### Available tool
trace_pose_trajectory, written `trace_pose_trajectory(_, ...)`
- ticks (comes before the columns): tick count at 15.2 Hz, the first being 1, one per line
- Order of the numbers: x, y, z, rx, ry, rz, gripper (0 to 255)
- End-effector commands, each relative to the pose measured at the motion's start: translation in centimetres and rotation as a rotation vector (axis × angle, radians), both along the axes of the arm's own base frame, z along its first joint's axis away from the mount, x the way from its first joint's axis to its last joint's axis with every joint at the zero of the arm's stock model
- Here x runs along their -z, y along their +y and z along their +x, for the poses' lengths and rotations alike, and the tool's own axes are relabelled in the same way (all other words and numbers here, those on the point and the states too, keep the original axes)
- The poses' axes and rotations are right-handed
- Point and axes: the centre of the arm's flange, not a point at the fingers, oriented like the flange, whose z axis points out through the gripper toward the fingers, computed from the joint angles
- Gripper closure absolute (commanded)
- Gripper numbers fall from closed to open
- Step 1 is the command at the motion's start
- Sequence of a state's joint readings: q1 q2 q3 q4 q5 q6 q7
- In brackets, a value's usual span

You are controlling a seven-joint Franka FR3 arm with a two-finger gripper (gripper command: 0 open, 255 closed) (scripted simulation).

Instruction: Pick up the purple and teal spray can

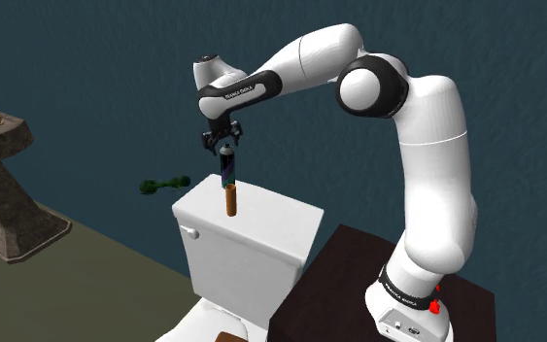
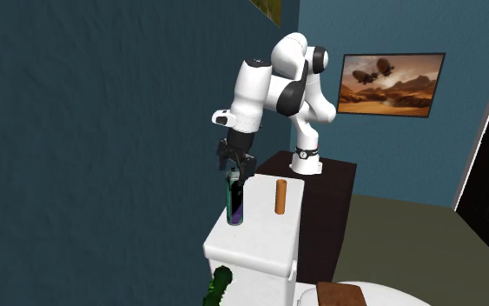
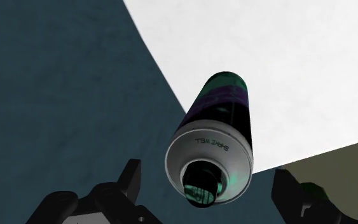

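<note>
Hovering directly above the spray can with the tool spread open, fingers flanking the cap without touching it. Stands upright on the white toilet tank, near the wall-side edge, just beside a brown cylinder. Looks light, rigid and smooth, probably slippery; best clasped squarely across the round body just under the cap, to avoid tipping. Hides at most its very bottom behind the brown cylinder in the shoulder view; leaves the green object beyond the tank hard to identify.
</note>
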State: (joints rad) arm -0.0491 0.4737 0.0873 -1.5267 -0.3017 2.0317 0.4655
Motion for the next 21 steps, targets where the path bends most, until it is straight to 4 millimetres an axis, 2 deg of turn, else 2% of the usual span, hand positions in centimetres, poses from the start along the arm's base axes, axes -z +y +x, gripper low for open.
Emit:
trace_pose_trajectory(1,0.1,0.0,0.0,0.000,0.000,0.000,255)
trace_pose_trajectory(10,0.1,0.0,0.0,0.000,0.000,0.000,255)
trace_pose_trajectory(21,-5.7,0.0,0.0,0.000,0.000,0.000,255)
